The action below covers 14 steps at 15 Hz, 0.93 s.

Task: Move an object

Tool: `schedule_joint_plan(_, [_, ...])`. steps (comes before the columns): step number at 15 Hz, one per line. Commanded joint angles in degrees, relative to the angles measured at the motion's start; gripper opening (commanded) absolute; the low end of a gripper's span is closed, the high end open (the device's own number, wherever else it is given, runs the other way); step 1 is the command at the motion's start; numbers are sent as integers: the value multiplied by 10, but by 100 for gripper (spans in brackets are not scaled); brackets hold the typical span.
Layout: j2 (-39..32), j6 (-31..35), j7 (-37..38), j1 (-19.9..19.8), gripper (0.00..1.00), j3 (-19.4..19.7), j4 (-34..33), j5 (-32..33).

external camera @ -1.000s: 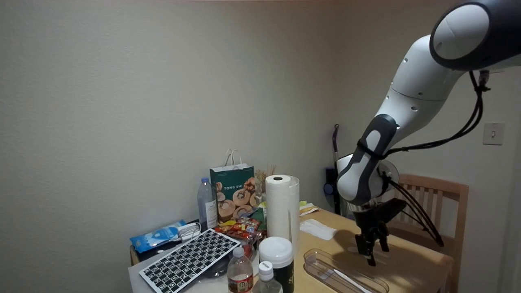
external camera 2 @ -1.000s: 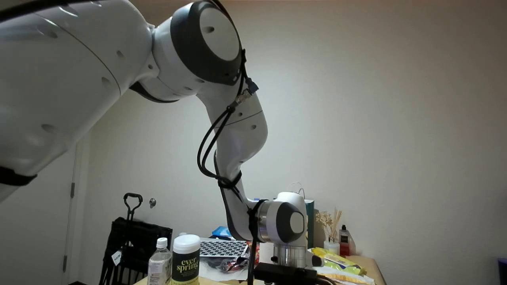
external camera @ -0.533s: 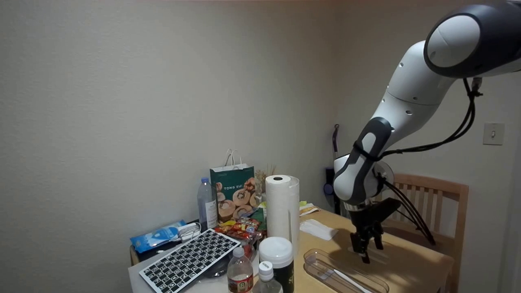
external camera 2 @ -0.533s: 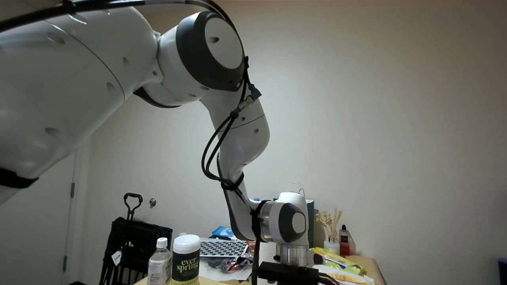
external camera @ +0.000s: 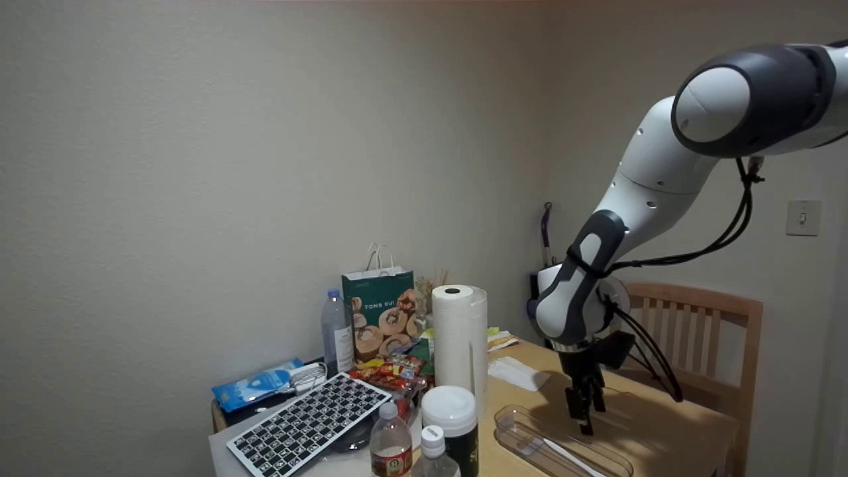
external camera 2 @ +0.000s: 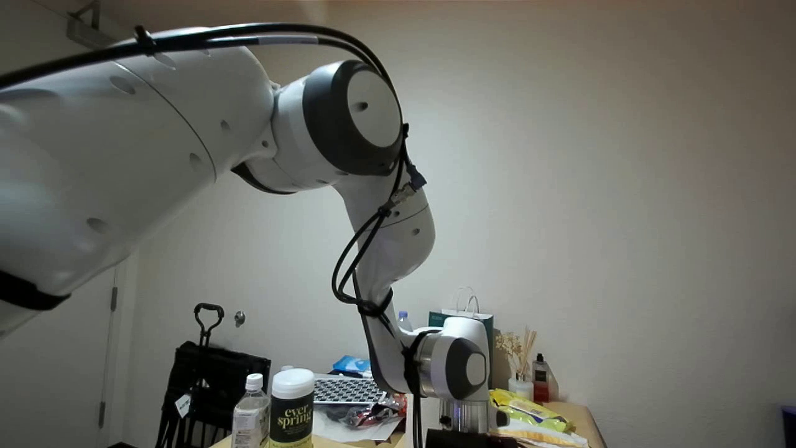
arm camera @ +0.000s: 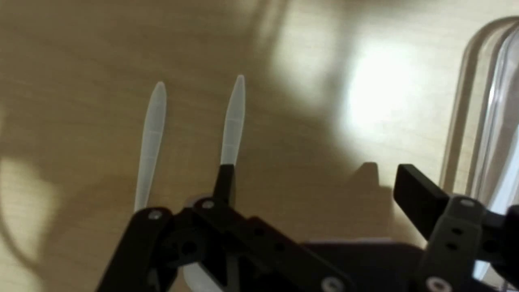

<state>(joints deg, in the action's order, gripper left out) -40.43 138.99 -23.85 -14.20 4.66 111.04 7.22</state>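
Observation:
Two pale, translucent plastic knives lie on the wooden table: a left knife [arm camera: 152, 138] and a right knife [arm camera: 234, 121] in the wrist view. A clear tray [arm camera: 466, 105] stands at the right edge of that view, with a white utensil [arm camera: 507, 178] inside. The tray [external camera: 513, 414] and its utensil [external camera: 571, 456] also show in an exterior view. My gripper [arm camera: 316, 170] is open, with nothing between its fingers. Its left finger overlaps the right knife and hides the lower part; contact cannot be told. The gripper [external camera: 592, 420] points down over the table beside the tray.
Paper towel roll [external camera: 454, 338], white-lidded canister [external camera: 450, 424] and bottles [external camera: 391, 444] stand left of the tray in an exterior view. A keyboard-like panel [external camera: 311, 424], snack bags [external camera: 397, 371] and green paper bag [external camera: 381, 311] are farther off. A wooden chair [external camera: 702, 298] stands behind the arm.
The arm has come lower and the gripper has shifted left toward the tray in an exterior view. The tray and the items on the table have not moved.

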Motion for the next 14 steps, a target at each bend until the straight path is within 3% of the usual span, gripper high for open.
schedule_joint_plan(1, [-30,12,-59,-29,100,-19,-32,5])
schedule_joint_plan(3, [-27,1,-35,-20,100,-14,-30,4])
schedule_joint_plan(14, [-47,-5,-57,-24,100,-16,-67,15])
